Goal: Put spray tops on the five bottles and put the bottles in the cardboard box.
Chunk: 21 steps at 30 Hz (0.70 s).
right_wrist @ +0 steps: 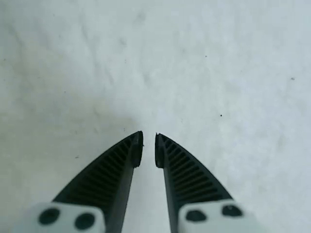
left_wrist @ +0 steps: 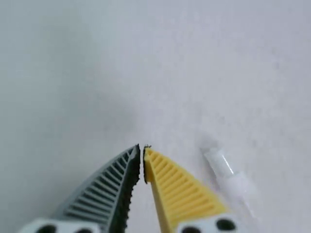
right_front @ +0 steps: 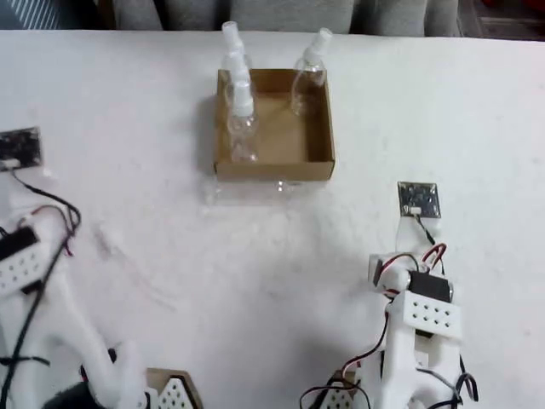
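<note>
Left hand (left_wrist: 143,154) closed, right hand (right_wrist: 148,148) slightly open, both empty; slick spray top (left_wrist: 226,171) beside left could roll away on surface (right_front: 128,128) when pinched.

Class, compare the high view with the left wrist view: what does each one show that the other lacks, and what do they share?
High view: the cardboard box with four capped bottles standing in it, and a clear bottle lying on the table in front of the box.
Left wrist view: the left claw, shut, one side grey and one yellow, with a spray top lying on the table beside it.
Shared: the white table.
</note>
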{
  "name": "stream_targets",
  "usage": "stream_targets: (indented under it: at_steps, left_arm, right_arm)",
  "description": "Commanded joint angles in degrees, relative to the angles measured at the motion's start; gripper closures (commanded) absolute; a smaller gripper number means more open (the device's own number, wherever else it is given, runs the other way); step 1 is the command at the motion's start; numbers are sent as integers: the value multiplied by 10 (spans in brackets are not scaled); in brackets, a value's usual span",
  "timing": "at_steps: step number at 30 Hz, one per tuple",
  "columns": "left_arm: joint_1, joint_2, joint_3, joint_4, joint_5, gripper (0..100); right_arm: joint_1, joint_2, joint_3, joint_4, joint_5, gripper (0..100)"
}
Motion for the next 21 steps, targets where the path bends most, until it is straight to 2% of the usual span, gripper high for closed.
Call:
stream_targets:
  at_steps: [1,6,12,14,18,21]
  left_arm:
    - [-37,55,-78,-14,-5,974]
    - [-32,94,-86,-13,-5,976]
    - [-29,95,-84,33,8,972]
    - [-28,95,-83,46,62,972]
    - [-8,95,-86,88,238,972]
    - [15,98,-86,91,284,972]
  right_arm:
    - [1,-10,-4,-4,6,978]
    - [1,-6,-4,-4,7,978]
    - [-7,-10,5,-4,7,978]
    - [-24,-10,9,-4,7,978]
    - [-34,-7,10,-3,7,978]
    - [-34,-7,10,-4,7,978]
